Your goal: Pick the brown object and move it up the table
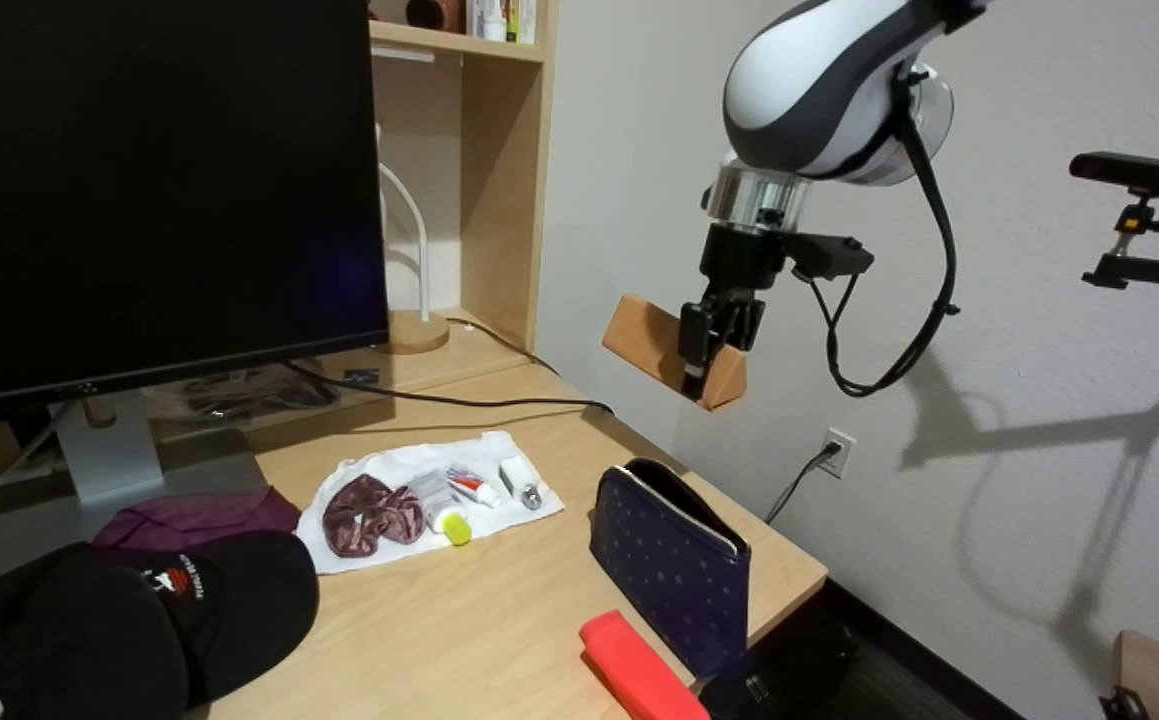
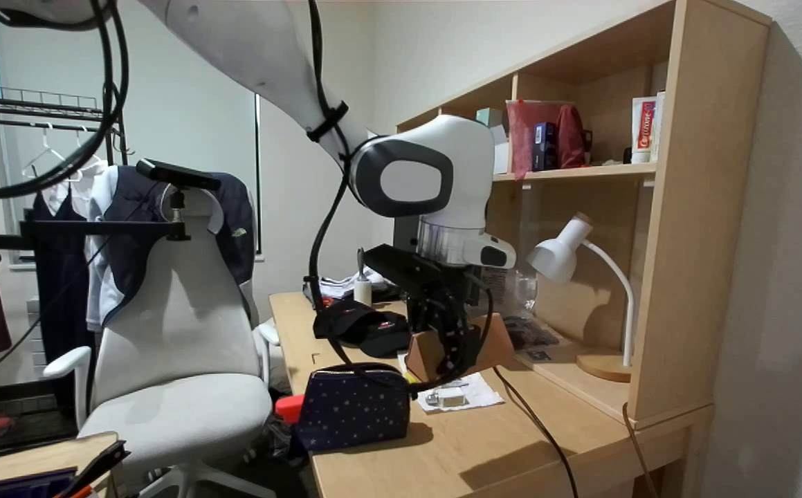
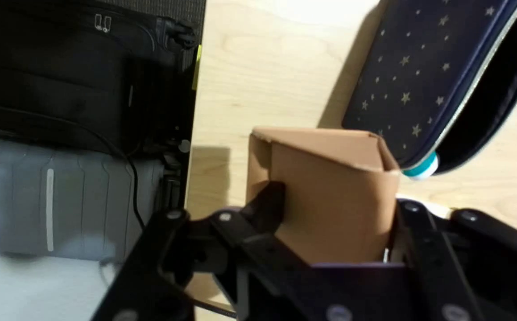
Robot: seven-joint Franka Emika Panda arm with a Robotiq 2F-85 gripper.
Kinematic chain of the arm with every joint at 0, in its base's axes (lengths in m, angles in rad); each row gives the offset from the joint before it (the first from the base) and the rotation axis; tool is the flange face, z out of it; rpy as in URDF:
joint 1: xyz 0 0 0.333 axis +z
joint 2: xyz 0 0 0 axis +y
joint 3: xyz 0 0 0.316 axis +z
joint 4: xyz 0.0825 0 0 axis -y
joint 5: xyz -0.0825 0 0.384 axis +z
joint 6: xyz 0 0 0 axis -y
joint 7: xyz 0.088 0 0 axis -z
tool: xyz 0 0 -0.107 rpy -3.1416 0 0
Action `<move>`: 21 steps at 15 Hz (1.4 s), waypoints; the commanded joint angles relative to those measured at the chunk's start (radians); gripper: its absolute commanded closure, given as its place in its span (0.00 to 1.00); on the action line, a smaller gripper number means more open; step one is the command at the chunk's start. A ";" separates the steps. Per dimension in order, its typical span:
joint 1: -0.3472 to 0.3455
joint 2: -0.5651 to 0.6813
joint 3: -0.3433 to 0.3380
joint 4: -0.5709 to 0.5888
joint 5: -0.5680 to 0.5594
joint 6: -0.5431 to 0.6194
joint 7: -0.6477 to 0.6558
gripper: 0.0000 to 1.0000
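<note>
Held in the jaws, an object (image 1: pixel 642 337) hangs above the counter (image 1: pixel 459 630). In an exterior view, a pouch (image 1: pixel 667 568) stands below the jaws, a bar (image 1: pixel 639 668) just beside it. Left of the jaws — a monitor (image 1: pixel 159 190); lower left, paper (image 1: pixel 379 466) bearing a scrunchie (image 1: pixel 359 515) and tube (image 1: pixel 476 488) — with caps (image 1: pixel 244 605) farther from the jaws.

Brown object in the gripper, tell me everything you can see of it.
The brown object is a plain tan-brown piece with flat, angled faces and straight edges; the wrist view shows folded-looking corners. It looks like stiff card or leather, though I can't tell which. The gripper is closed on it and hides part of it. It hangs in the air above the table, and only the gripper is seen touching it. Whether it is level, I can't tell.
</note>
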 commanded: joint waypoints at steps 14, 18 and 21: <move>0.007 0.308 -0.028 0.486 -0.087 -0.053 0.203 0.77; -0.012 0.291 -0.005 0.447 -0.070 -0.018 0.165 0.52; -0.012 0.288 -0.005 0.441 -0.070 -0.018 0.165 0.77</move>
